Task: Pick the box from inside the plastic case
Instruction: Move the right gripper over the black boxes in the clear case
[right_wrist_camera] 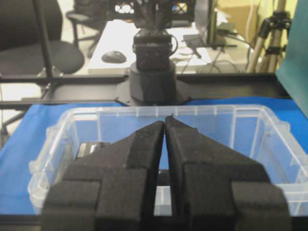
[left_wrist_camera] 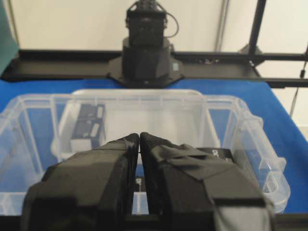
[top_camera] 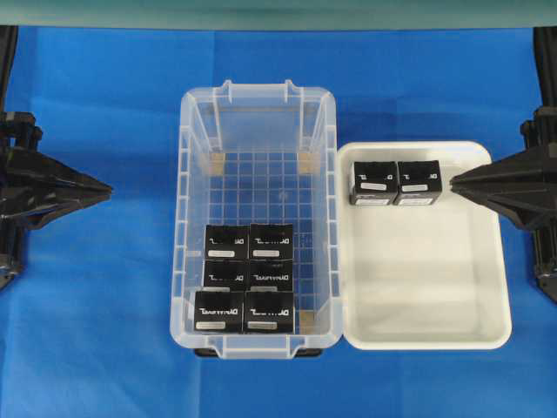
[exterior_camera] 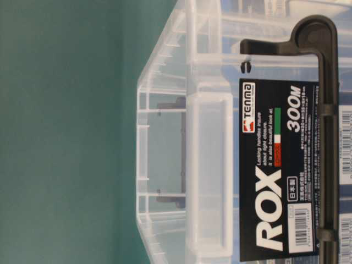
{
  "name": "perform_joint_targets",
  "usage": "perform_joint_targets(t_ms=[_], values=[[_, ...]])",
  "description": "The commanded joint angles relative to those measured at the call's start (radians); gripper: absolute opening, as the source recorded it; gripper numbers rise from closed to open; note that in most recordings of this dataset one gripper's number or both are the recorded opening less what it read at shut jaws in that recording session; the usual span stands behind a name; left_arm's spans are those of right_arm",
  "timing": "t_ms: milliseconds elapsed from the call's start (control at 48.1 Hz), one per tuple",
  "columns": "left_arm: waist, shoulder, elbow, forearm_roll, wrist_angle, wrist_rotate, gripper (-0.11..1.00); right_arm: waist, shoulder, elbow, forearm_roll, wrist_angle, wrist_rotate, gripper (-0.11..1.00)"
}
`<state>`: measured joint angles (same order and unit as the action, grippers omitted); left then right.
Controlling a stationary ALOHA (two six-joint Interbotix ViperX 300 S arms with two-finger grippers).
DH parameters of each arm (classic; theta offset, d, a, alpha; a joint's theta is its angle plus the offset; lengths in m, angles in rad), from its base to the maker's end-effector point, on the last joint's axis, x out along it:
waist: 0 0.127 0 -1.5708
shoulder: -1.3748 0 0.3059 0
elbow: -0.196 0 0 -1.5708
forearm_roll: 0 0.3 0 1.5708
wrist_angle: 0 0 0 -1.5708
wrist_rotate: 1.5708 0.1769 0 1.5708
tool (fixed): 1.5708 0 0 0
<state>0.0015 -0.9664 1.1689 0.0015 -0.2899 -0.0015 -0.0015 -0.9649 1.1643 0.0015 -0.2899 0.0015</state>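
The clear plastic case (top_camera: 258, 91) stands in the middle of the blue table. Several black boxes (top_camera: 248, 279) with white label strips sit packed in its near end. My left gripper (top_camera: 106, 187) is shut and empty, left of the case and clear of it. My right gripper (top_camera: 454, 183) is shut and empty, its tips over the right side of the white tray. In the left wrist view the shut gripper (left_wrist_camera: 139, 136) points at the case wall (left_wrist_camera: 240, 125). In the right wrist view the shut gripper (right_wrist_camera: 164, 122) faces the case (right_wrist_camera: 250, 125).
A shallow white tray (top_camera: 426, 344) lies right of the case with two black boxes (top_camera: 396, 183) at its far end. The table-level view shows the case's end wall (exterior_camera: 209, 181) with a black ROX label (exterior_camera: 278, 170).
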Motion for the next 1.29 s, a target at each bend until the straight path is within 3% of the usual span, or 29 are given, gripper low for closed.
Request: perform_joint_targets(t_ms=[0,125,354,624,832,1040,1269], values=[[-0.002,0.009,-0.023,0.015,0.015,-0.012,0.14,0.006,0.014,-0.021,0.015,0.005,0.014,0.14],[-0.008,0.012,-0.044,0.015,0.046,-0.012,0.02,0.009,0.038,-0.087,0.095,0.156,0.054,0.03],[-0.011,0.012,-0.057,0.015,0.051,-0.012,-0.05,0.011,0.143,-0.313,0.098,0.505,0.11,-0.02],[-0.011,0.012,-0.071,0.015,0.118,-0.012,-0.05,0.038,0.422,-0.591,0.133,0.844,0.176,-0.02],[-0.011,0.012,-0.087,0.015,0.17,-0.012,-0.05,0.066,0.681,-0.821,0.132,1.063,0.167,-0.02],[-0.008,0.012,-0.087,0.015,0.172,-0.014,-0.05,0.089,0.919,-1.074,0.129,1.373,0.103,-0.02],[-0.008,0.009,-0.094,0.015,0.17,-0.014,-0.05,0.089,1.081,-1.256,0.14,1.542,0.032,-0.02]])
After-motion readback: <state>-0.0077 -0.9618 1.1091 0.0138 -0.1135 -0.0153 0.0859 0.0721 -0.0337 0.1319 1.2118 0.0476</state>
